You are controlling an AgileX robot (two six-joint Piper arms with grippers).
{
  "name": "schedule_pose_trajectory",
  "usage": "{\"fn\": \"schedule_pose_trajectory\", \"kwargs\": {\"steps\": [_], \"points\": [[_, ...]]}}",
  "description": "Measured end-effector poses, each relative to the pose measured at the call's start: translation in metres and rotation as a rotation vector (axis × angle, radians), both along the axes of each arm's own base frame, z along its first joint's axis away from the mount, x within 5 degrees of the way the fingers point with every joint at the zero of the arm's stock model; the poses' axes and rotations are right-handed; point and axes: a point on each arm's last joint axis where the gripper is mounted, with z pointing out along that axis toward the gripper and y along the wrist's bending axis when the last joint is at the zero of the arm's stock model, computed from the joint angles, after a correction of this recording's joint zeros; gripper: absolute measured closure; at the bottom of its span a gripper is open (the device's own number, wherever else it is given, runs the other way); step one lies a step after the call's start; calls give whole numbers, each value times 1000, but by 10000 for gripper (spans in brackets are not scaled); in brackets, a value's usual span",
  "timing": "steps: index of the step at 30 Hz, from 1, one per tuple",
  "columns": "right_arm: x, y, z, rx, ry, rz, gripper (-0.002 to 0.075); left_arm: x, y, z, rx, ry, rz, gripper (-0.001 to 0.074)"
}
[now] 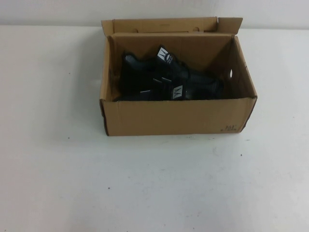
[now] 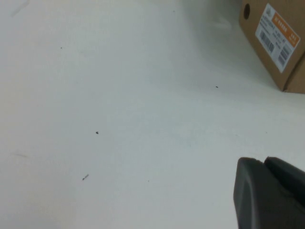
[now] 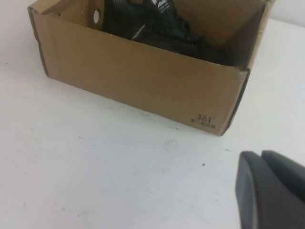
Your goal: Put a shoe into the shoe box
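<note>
Nearest, bare white table [image 1: 145,188] spreads wide before the shoe box [image 1: 169,116]. Left gripper [image 2: 269,193] and right gripper [image 3: 271,191] hover low over it, each a dark corner only — whether open I cannot tell. Brown cardboard, flap back; "361°" printed on a corner. Inside lie two shoes [image 1: 188,87] — black mesh, white tongue tags.

Open brown corrugated cardboard shoe box [image 3: 143,76] on white table [image 3: 95,181], black mesh sneakers [image 3: 162,28] inside, small dark print [image 3: 206,119] at box's corner, dark grey right gripper [image 3: 269,191] at five o'clock
</note>
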Motion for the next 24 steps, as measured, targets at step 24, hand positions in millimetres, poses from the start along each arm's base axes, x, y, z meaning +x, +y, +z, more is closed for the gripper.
{"fn": "schedule_pose_trajectory", "kwargs": {"steps": [24], "points": [[-27, -20, -4, 37, -350, -188, 742, 0, 0, 0, 1, 0, 0, 736]]}}
